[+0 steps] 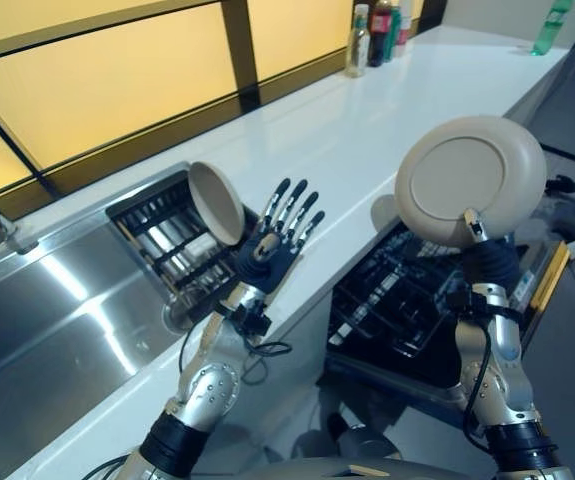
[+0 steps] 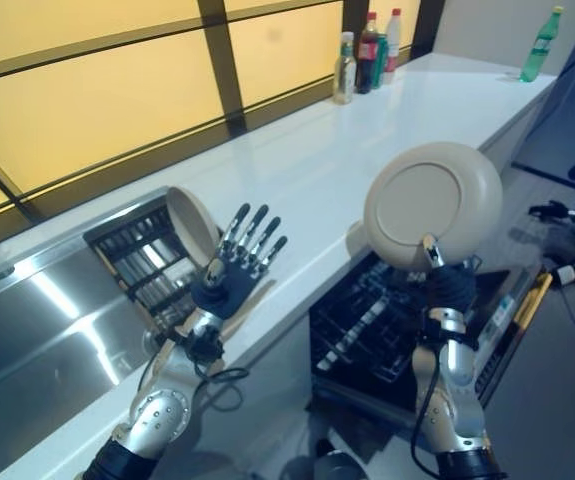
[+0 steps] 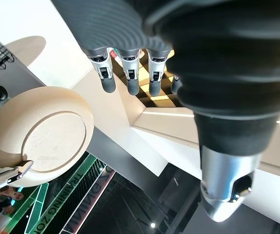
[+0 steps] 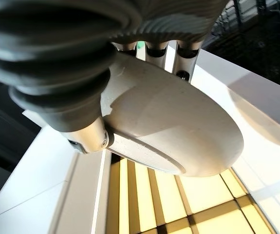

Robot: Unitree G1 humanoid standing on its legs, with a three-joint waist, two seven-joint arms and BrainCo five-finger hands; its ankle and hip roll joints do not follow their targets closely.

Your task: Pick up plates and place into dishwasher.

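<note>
Plate (image 1: 472, 178) is pinched at its lower rim by the right hand (image 1: 489, 262), held upright above the open dishwasher rack (image 1: 407, 300) at right. To seat it well, lower it edge-first between the rack tines and release only once supported. Right forearm stands vertical. Left hand (image 1: 272, 243) hovers near the sink rack (image 1: 162, 225), fingers spread, beside a second plate (image 1: 216, 203).

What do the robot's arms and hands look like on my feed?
Both arms are silver-grey metal with dark bands at the joints. The left hand and right hand wear dark ribbed covers over back and wrist; the fingers are silver with dark tips.
</note>
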